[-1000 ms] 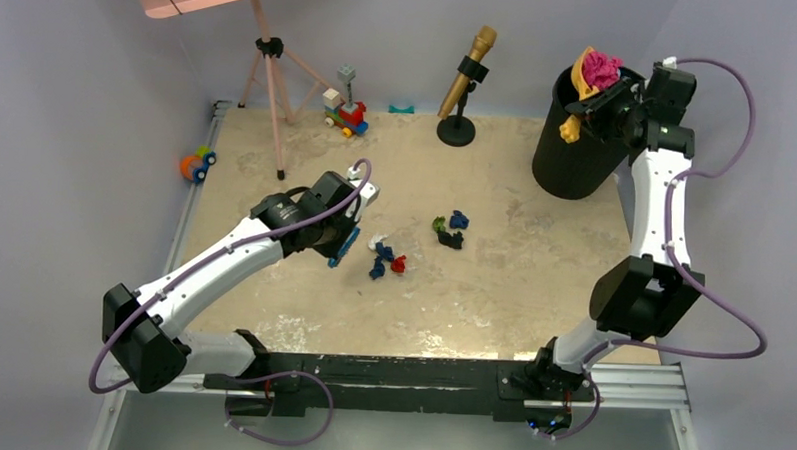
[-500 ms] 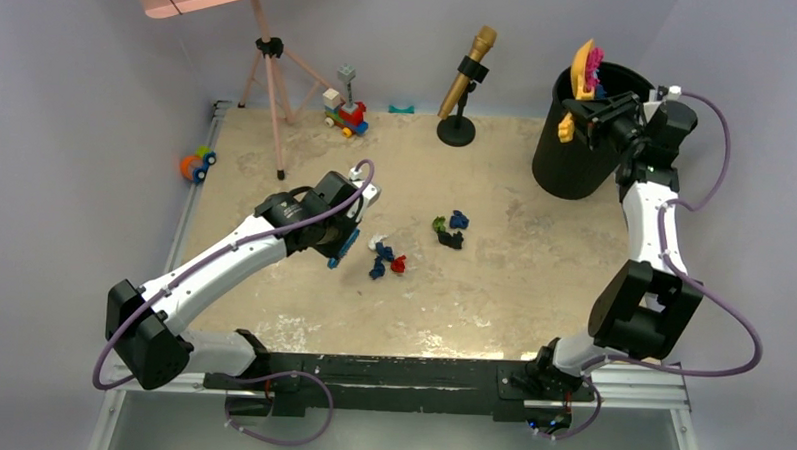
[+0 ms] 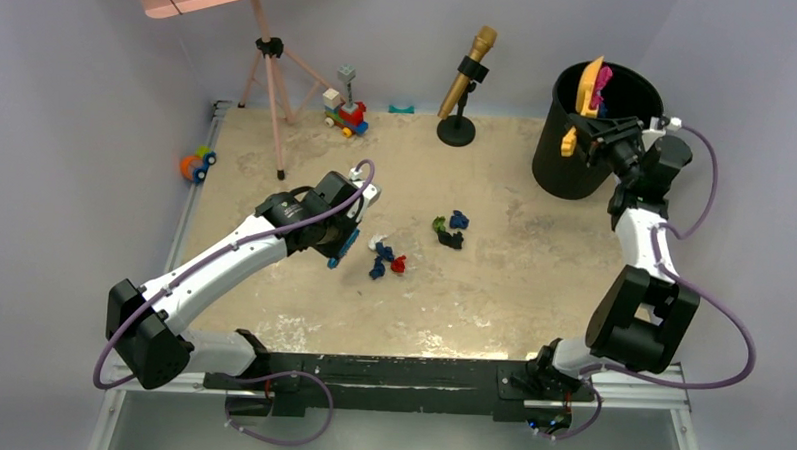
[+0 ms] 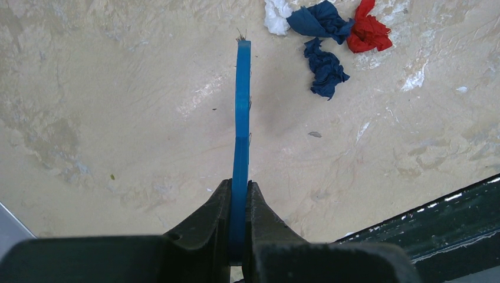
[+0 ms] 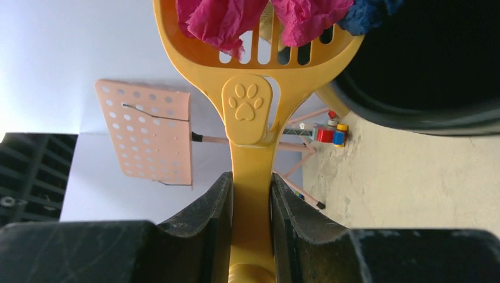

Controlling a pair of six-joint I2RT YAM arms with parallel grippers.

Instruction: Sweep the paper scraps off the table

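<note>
One beige desk (image 3: pixel 512 299) carries it all: at its far right stands the black bin (image 3: pixel 566 176), over whose rim the right end effector (image 5: pixel 250 194) clamps a tipped yellow scoop (image 5: pixel 247 112) holding pink wads (image 5: pixel 218 17). The left end effector (image 4: pixel 239 197), nearer, pinches a blue brush (image 4: pixel 242 106) pointing lengthwise just left of the paper scraps (image 4: pixel 323 65); only the top view shows a second cluster (image 3: pixel 450 230) beyond.
</note>
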